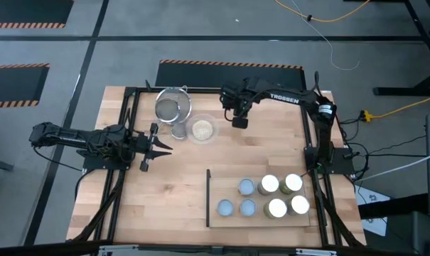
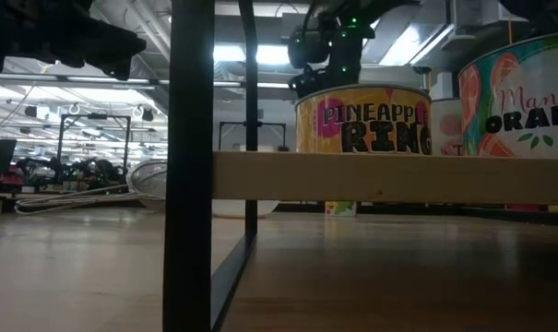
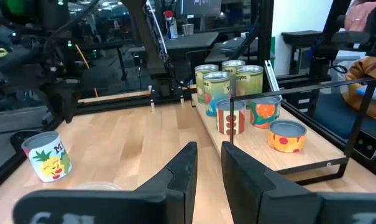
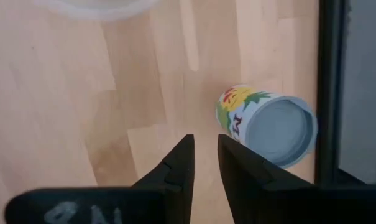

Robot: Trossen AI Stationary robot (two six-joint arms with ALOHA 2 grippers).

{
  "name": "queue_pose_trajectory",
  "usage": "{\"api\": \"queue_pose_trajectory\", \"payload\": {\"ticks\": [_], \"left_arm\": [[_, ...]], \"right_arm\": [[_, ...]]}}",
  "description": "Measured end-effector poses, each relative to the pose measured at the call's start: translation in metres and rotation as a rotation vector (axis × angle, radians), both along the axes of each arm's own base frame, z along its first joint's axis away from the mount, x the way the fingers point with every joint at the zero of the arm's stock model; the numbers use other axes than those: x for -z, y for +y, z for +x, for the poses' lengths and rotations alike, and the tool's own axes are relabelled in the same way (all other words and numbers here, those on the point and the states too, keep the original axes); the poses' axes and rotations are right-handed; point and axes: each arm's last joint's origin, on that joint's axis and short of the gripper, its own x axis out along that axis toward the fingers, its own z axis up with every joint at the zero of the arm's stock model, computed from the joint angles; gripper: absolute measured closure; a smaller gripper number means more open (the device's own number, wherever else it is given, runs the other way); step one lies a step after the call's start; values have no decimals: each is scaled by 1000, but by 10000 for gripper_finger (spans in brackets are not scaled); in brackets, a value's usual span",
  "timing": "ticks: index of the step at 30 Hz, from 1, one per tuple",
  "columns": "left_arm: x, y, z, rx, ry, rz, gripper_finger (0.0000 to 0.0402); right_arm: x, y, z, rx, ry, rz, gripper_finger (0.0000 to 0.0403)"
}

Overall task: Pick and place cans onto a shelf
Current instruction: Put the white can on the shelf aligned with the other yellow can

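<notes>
Blue-topped can (image 4: 271,130) just beside right gripper (image 4: 205,163), untouched, upright on table (image 4: 82,112)

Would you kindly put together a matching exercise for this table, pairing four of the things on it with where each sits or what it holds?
Things:
1. mesh strainer
2. glass bowl
3. lone can
4. shelf

Places or states:
A. carries seven cans
B. holds pale grains
C. stands on the bare tabletop, beside the right gripper
D. sits nearest the table's far edge

Pairs: 1-D, 2-B, 3-C, 4-A
</notes>
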Motion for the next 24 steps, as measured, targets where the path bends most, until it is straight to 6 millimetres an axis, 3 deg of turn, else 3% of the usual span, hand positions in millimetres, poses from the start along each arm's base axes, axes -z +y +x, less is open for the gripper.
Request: {"api": "queue_pose_trajectory", "payload": {"ticks": [12,24], "left_arm": [[0,0,0,1,1,-8,335],[0,0,0,1,3,-22,335]], "right_arm": [[23,-25,-14,14,22,3,327],[45,-36,-17,28,-13,-20,327]]}}
